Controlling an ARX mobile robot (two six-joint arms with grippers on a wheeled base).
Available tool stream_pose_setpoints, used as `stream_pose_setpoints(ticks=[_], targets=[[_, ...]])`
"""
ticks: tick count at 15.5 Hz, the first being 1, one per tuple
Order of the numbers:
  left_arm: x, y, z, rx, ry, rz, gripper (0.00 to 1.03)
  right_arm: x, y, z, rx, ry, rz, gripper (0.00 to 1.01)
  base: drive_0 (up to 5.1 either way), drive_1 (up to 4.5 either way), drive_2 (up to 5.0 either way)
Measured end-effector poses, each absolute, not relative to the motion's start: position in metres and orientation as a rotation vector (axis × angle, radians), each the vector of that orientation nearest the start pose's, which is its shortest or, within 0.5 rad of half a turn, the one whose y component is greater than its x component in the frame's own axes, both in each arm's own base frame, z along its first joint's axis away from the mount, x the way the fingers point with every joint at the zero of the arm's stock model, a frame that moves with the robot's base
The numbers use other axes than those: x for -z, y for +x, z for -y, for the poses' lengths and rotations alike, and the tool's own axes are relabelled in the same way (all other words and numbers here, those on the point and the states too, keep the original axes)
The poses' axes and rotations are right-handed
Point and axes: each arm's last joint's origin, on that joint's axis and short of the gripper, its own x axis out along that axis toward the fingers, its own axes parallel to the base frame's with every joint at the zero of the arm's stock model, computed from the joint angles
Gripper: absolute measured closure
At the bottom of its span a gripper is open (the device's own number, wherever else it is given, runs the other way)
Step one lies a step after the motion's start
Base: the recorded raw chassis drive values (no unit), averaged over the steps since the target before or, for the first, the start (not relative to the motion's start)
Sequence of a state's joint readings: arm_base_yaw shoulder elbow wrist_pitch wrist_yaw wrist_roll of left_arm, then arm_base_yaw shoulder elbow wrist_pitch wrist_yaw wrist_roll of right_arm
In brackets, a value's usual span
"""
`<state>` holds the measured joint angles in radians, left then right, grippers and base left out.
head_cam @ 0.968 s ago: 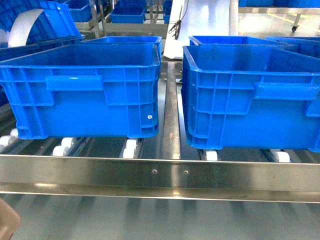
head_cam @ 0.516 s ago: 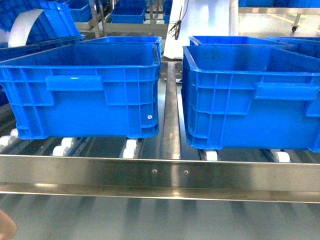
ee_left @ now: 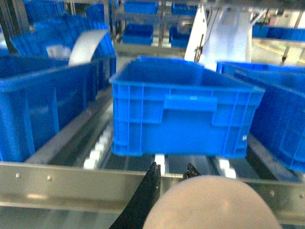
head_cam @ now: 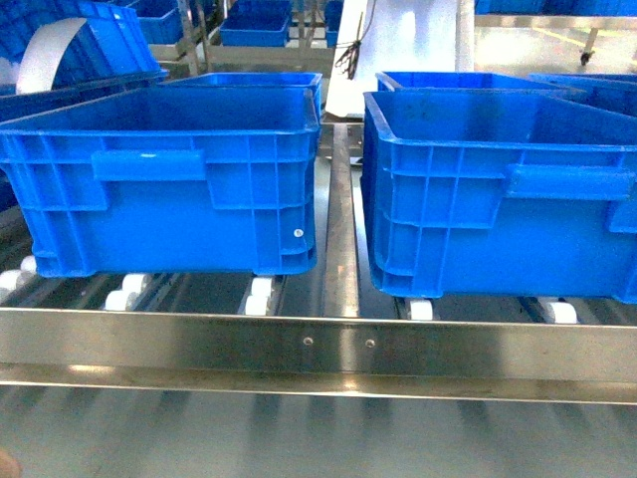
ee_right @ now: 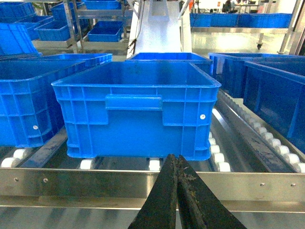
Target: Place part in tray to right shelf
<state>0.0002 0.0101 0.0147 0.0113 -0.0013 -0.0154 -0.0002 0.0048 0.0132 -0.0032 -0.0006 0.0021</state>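
Lower left of the head view has changed: the pale rounded shape there a second ago has sunk almost out of frame, only a sliver left at the corner. Nothing else has shifted.

At the bottom centre of the left wrist view, the left gripper point(ee_left: 171, 174) has its dark fingers spread around a cream-white glossy rounded body point(ee_left: 212, 202), seemingly the tray; I cannot tell how firm the grip is. It looks light, stiff and slippery, so a hold on its handle seems safest. The small blue part is not visible anywhere.

The right gripper point(ee_right: 177, 164) shows its black fingers pressed together, empty.

Ahead, the brushed stainless-steel shelf point(head_cam: 199, 339) with white roller wheels point(head_cam: 257, 296) carries large blue plastic crates point(head_cam: 179, 179), which crowd the landing space.
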Motion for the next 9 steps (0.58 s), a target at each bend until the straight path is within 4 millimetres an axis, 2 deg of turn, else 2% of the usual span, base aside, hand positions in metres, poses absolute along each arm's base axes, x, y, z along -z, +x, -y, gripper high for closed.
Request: stream_pose_setpoints(ticks=[9], targets=[[-0.1669, 0.0974, 0.0000, -0.001, -0.015, -0.004, 0.91, -0.1672, 0.0972, 0.0000, 0.000, 0.002, 0.004, 0.99, 0.0, 0.00, 0.0]])
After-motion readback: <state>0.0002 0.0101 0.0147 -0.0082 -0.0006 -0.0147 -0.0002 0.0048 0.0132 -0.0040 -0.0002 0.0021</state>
